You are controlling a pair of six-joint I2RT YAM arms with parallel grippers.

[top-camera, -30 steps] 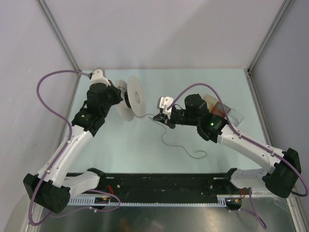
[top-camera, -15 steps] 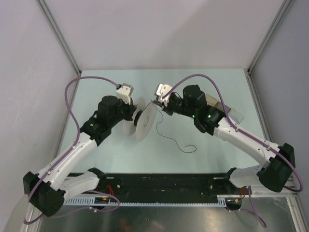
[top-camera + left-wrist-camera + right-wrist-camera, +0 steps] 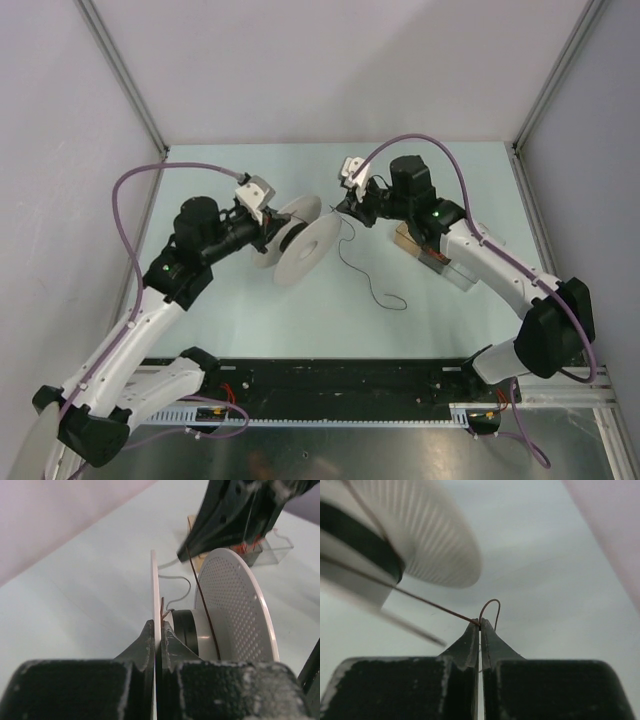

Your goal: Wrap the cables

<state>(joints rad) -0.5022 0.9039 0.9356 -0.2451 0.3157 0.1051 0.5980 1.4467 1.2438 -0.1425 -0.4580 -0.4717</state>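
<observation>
Left fingers (image 3: pixel 143 647): clamped on the spool (image 3: pixel 305 250) flange; best hold it steady.
Right fingers (image 3: pixel 465 645): pinched on the wire (image 3: pixel 437 606); pull taut, guide between flanges.
Slack: loose tail on counter (image 3: pixel 300 325).

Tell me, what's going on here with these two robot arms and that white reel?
They're winding a thin wire onto a white spool. The left claw grips the spool by the edge of one disc. The right claw pinches the wire just beside the spool, and the wire runs taut from there to the hub. The rest of the wire trails loose across the table.
</observation>
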